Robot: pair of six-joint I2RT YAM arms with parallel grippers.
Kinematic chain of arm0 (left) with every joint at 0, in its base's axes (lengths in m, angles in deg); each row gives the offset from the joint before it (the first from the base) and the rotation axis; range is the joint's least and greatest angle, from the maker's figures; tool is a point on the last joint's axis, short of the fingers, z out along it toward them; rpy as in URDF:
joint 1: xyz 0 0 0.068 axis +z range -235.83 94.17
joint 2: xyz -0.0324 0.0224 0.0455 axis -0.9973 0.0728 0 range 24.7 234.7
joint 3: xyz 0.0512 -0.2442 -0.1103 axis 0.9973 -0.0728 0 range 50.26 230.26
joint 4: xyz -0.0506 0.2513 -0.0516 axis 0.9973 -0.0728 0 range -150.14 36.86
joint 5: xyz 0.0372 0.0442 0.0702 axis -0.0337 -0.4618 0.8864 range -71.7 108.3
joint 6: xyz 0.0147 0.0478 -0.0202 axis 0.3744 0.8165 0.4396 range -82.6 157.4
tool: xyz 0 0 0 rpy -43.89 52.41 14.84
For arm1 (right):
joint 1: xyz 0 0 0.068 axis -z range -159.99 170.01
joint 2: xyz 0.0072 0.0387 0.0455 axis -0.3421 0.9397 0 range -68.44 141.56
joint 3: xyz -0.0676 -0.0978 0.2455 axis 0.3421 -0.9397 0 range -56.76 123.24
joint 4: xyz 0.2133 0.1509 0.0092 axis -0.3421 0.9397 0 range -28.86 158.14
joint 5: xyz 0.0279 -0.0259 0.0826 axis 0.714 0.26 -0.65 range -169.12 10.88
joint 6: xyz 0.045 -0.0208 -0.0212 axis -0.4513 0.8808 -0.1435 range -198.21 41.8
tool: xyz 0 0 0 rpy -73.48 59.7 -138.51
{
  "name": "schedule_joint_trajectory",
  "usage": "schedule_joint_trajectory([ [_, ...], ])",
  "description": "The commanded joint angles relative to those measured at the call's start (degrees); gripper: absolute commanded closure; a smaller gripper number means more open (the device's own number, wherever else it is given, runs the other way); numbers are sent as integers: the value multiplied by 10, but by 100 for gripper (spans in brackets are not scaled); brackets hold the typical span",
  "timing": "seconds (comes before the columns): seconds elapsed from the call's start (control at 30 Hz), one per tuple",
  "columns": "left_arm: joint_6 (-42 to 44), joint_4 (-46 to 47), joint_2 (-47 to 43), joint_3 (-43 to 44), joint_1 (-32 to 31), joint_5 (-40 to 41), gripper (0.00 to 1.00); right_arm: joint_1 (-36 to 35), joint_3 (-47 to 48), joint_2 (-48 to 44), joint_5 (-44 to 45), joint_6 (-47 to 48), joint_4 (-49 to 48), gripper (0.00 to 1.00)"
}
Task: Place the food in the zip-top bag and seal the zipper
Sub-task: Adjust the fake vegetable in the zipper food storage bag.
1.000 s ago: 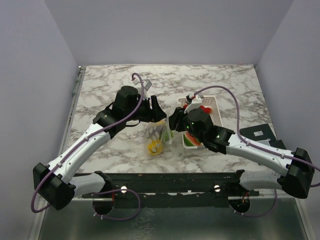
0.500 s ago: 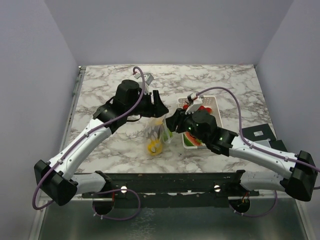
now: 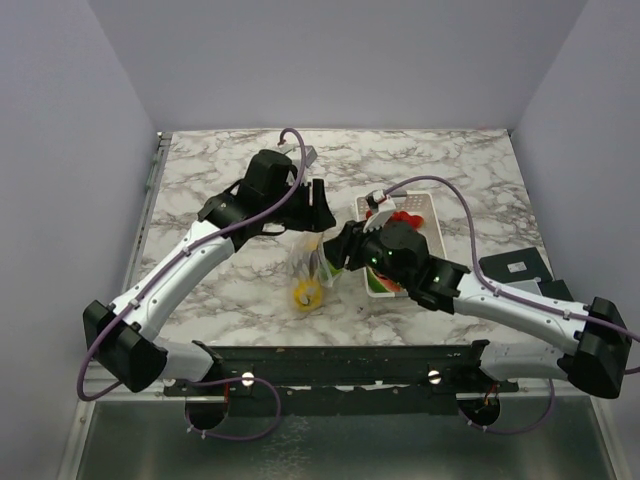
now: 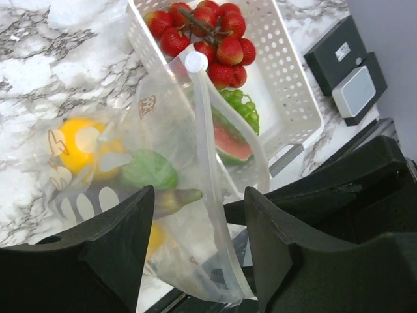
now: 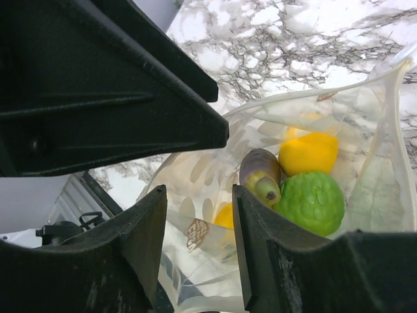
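Note:
The clear zip-top bag stands on the marble between both grippers. It holds a yellow fruit, a green piece and a purplish piece. Its whitish zipper runs between the fingers of my left gripper, whose jaws stand apart without touching it. My right gripper is also open, with a bag corner between its fingers. Red strawberries, green grapes and a watermelon slice lie in the basket. In the top view, my left gripper is above the bag and my right gripper is at its right.
The white slotted basket stands right of the bag and touches it in the left wrist view. A black device with a pale panel lies at the table's right edge. The black front rail runs along the near edge.
My left arm has shifted only a little, and its gripper has stayed over the bag mouth. My right gripper has edged left toward the bag. The bag stays upright.

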Motion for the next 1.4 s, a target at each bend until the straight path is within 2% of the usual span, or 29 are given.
schedule_joint_trajectory([
  [0.0, 43, -65, 14, 38, -2, 46, 43, -12, 24, 23, 15, 18, 10, 50],
  [0.57, 99, -154, 32, 78, -4, 110, 59, -37, 90, 81, 49, 41, 33, 48],
  [0.67, 107, -165, 33, 84, -4, 117, 68, -41, 100, 91, 56, 43, 37, 48],
  [0.87, 115, -176, 29, 85, -5, 130, 91, -46, 116, 99, 70, 48, 59, 48],
  [1.0, 120, -175, 23, 77, -5, 148, 99, -46, 114, 85, 89, 52, 86, 48],
  [1.13, 118, -157, 8, 61, -5, 182, 100, -46, 99, 52, 113, 59, 94, 47],
  [1.37, 124, -130, -12, 63, -5, 254, 100, -46, 121, 10, 174, 95, 176, 47],
])
